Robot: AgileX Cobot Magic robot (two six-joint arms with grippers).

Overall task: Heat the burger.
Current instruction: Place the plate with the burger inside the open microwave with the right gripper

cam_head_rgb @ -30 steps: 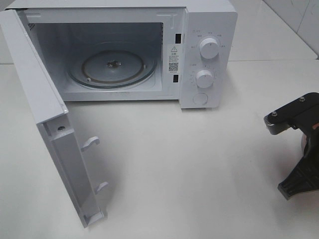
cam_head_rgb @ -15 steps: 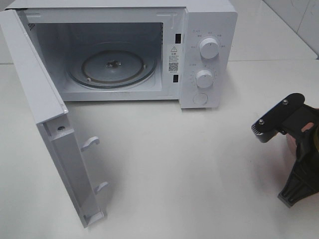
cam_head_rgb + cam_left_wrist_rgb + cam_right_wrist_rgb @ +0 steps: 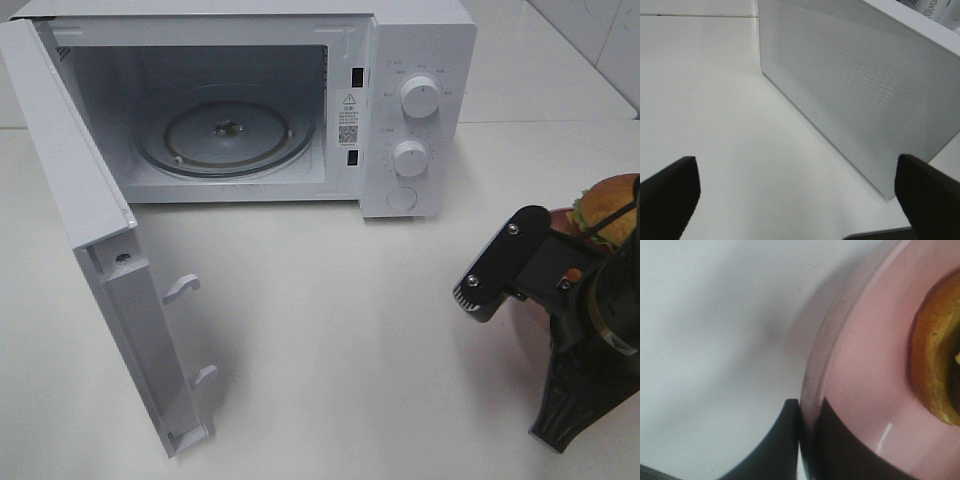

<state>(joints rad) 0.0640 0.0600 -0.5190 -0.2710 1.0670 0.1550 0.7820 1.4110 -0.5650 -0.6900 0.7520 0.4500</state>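
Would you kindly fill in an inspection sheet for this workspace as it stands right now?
Surface: white tabletop, matte, no spills seen.
Job's things: burger sits on a pink plate at the right edge; microwave stands with its door swung open and its glass turntable bare.
Clutter: nothing seen.
Grippers: right gripper shut on the plate's rim; left gripper open, holding nothing, facing the door's outer side.
Cables: thin dark line crosses the burger, perhaps arm wiring.
Surroundings: white tiled wall behind, at right.
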